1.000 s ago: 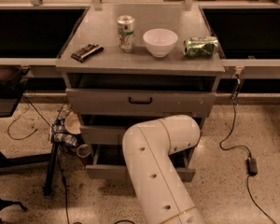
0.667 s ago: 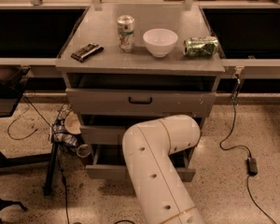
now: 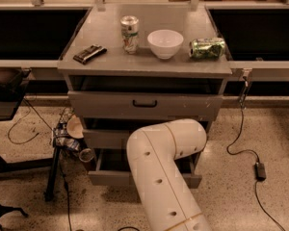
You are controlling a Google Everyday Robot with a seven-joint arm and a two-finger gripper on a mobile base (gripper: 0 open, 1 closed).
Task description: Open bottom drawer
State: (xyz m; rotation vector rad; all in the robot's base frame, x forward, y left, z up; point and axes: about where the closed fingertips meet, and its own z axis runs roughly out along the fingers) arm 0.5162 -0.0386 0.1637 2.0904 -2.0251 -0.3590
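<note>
Grey metal, three fronts stacked at frame centre: the tall top drawer (image 3: 183,110) with its black handle, the narrower middle drawer (image 3: 106,138) beneath, and lowest of all the bottom drawer (image 3: 110,178), already out part-way, with a slice of plain grey inside on show at lower centre-left. Blocked across the middle by the white arm (image 3: 164,177), standing up from the bottom edge of the frame and bent in towards that drawer. No sight of the hand: hidden behind the arm's elbow, somewhere near the drawer front at lower centre; wide, narrow or closed on the handle, cannot tell. Judged to be the pulling step, well along but perhaps short of full travel. Next move, by that reading: a straight draw back along the runners, level and steady, with no twist on the front; then a retreat clear of the open box. Above, on the grey surface (image 3: 111,65): an upright can (image 3: 130,33), a white bowl (image 3: 165,43) just right of it, a green can (image 3: 207,47) on its side near the right edge, and a dark flat packet (image 3: 89,54) towards the left. Around, speckled stone floor (image 3: 274,129), a black cable (image 3: 238,143) with its power brick (image 3: 260,170) at right, a black stand (image 3: 52,174) and some clutter (image 3: 67,137) just left of the drawers, dark recesses at upper left and upper right.
</note>
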